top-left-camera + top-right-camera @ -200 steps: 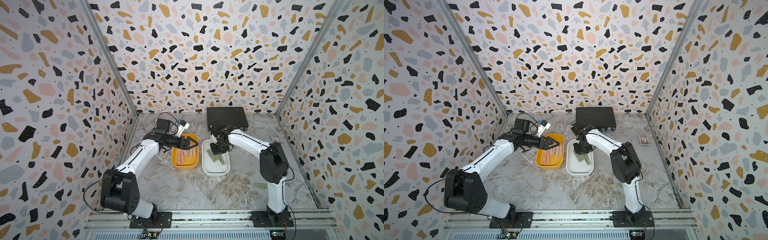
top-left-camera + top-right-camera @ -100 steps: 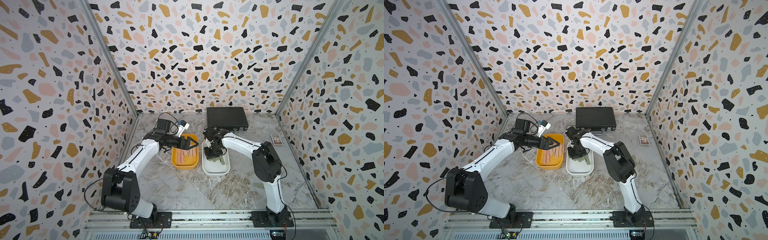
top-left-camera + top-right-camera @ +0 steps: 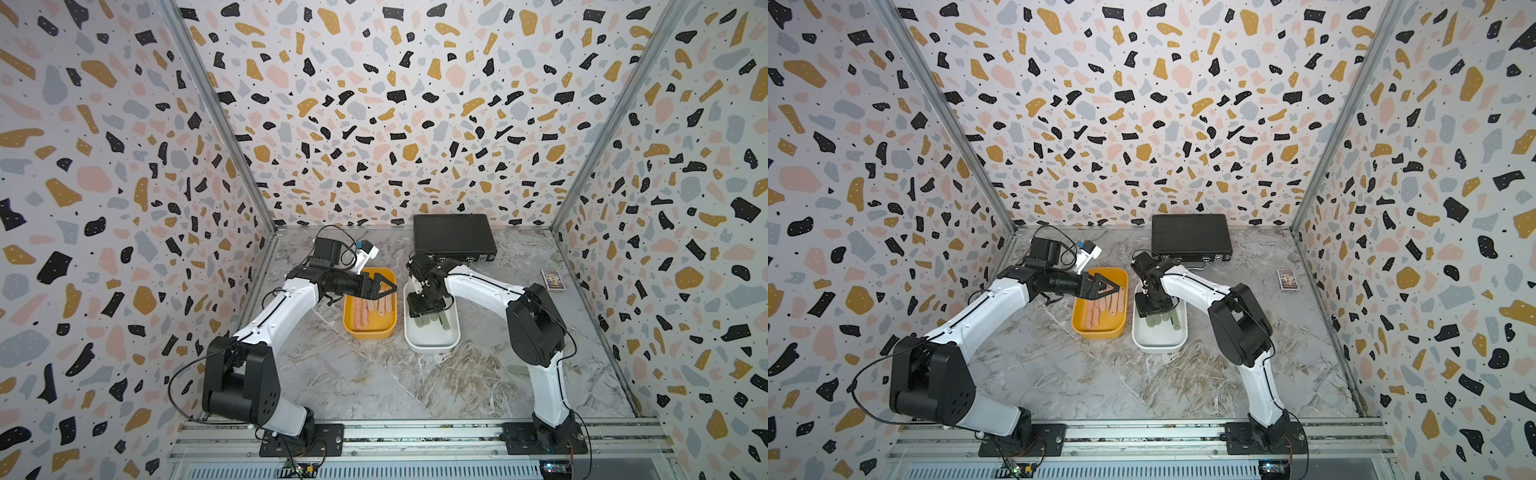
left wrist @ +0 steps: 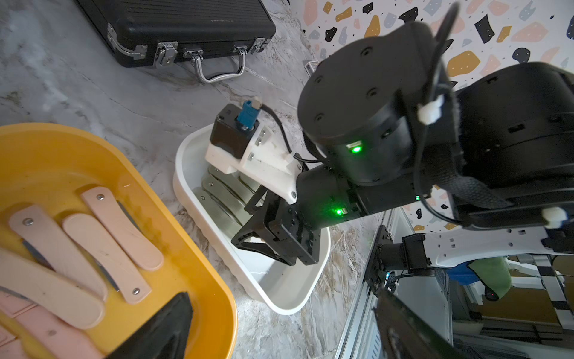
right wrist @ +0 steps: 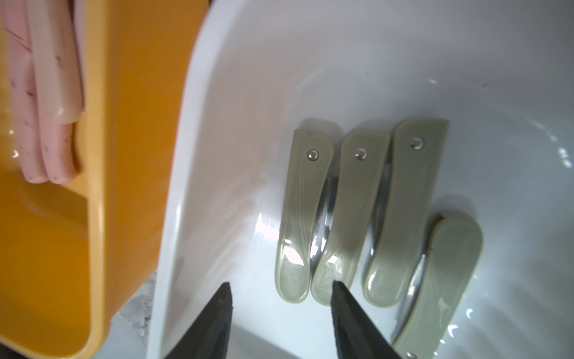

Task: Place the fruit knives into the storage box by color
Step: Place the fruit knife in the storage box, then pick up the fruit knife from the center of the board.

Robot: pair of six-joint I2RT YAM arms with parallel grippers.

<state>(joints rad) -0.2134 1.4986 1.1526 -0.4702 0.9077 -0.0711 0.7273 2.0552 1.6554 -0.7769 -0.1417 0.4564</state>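
The storage box is two tubs side by side, a mustard-yellow tub (image 3: 368, 332) (image 4: 223, 298) (image 5: 130, 124) and a white tub (image 3: 432, 345) (image 4: 289, 307) (image 5: 248, 93). Several pink fruit knives (image 3: 370, 309) (image 4: 121, 230) (image 5: 46, 93) lie in the yellow one. Several green knives (image 3: 432, 320) (image 5: 400, 211) lie flat in the white one. My right gripper (image 3: 428, 309) (image 5: 282, 284) hangs low in the white tub, open, nothing between its fingers, tips beside the knife ends. Over the yellow tub's far end, my left gripper (image 3: 384, 286) (image 4: 279, 310) is wide open and empty. Another pale green knife (image 3: 517, 370) lies on the table by the right arm.
A black briefcase (image 3: 453, 237) (image 4: 174, 28) with a metal handle lies against the back wall, just behind the tubs. A small printed card box (image 3: 552, 279) sits near the right wall. Patterned walls close in three sides; a metal rail runs along the front.
My right gripper's jaws have gone from nearly shut to open inside the white tub, and its elbow has swung. The left arm has not moved.
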